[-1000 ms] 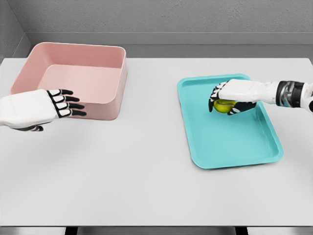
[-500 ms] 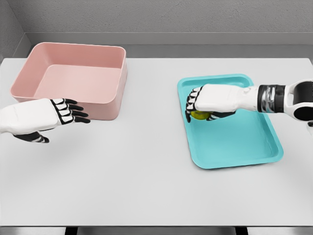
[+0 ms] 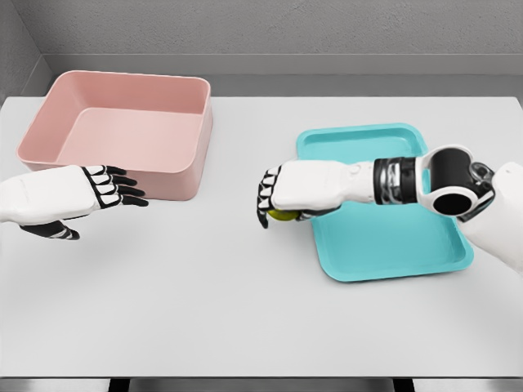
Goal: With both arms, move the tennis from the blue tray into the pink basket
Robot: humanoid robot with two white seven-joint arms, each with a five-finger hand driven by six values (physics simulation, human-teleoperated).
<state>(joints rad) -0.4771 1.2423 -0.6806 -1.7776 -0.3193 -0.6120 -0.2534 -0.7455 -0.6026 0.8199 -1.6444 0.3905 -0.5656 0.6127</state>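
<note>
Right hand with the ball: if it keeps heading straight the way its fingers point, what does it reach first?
The right hand, shut on the tennis ball, points left over bare table. First in line looks to be the open left hand, though depth is unclear.

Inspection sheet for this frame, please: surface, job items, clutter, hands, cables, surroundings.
Surface: white table, bare apart from the job's things.
Job's things: pink basket at far left, nothing in it; blue tray at right, nothing in it; ball in the right hand, over the table just left of the tray.
Clutter: nothing seen.
Hands: right hand curled on the ball; left hand open, in front of the basket.
Cables: nothing seen.
Surroundings: grey wall behind the table.
</note>
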